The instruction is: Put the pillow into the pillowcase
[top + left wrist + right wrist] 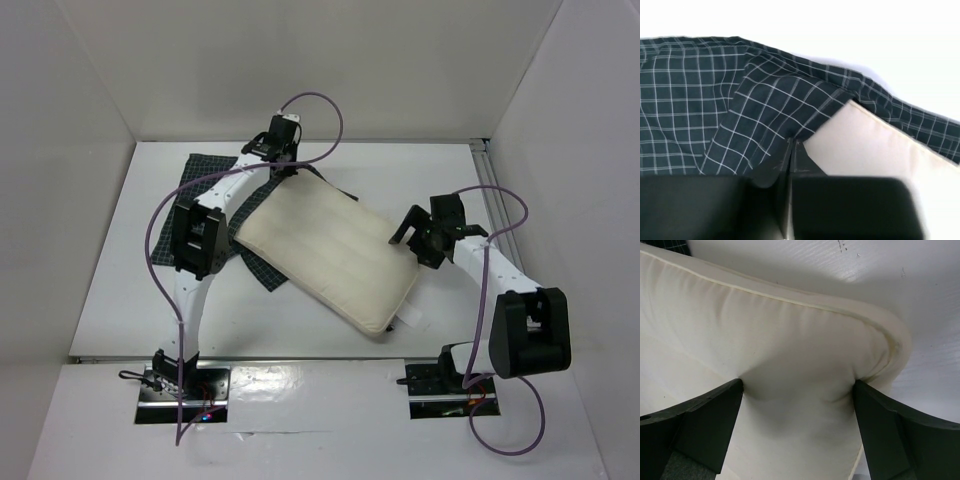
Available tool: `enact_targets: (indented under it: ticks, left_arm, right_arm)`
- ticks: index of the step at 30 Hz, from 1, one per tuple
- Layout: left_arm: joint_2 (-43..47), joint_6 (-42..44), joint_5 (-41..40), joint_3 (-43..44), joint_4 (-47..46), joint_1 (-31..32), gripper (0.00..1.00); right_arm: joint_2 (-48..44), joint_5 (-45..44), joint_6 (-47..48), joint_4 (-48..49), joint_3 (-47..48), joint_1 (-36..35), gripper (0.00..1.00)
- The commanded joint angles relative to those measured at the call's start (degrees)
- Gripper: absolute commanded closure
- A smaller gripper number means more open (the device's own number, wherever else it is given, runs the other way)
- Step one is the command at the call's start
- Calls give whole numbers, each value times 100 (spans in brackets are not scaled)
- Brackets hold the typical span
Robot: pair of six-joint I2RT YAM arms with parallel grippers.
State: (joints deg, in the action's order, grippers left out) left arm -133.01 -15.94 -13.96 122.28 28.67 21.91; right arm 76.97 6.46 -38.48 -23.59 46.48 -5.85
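Pillowcase (715,100) pinched in left gripper (791,143), visible only wrist-side.

Bright, even light; glare on near tabletop (320,395), left claw (791,145) base blurred.

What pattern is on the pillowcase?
The pillowcase is dark navy with a light grid check, clearest in left wrist view.

pillow (330,255) on table (400,170) centre | pillowcase (200,168) under its far-left end
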Motion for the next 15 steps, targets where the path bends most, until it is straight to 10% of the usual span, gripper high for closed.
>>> enact_targets:
  ticks: [1,7,12,15]
  left_arm:
    - [-85,135,533,235,-63,-11,95]
    - [450,206,1623,-123,-124,102,100]
    - [706,267,1931,-327,-116,217,100]
    - [864,215,2344,-380,-2,287,100]
  right_arm:
    - [29,462,-63,223,-78,-118,4]
    - [213,962,-10,706,-130,-294,29]
    - [144,1033,-10,953,-16,-496,92]
    - [12,1033,-80,1180,116,-496,100]
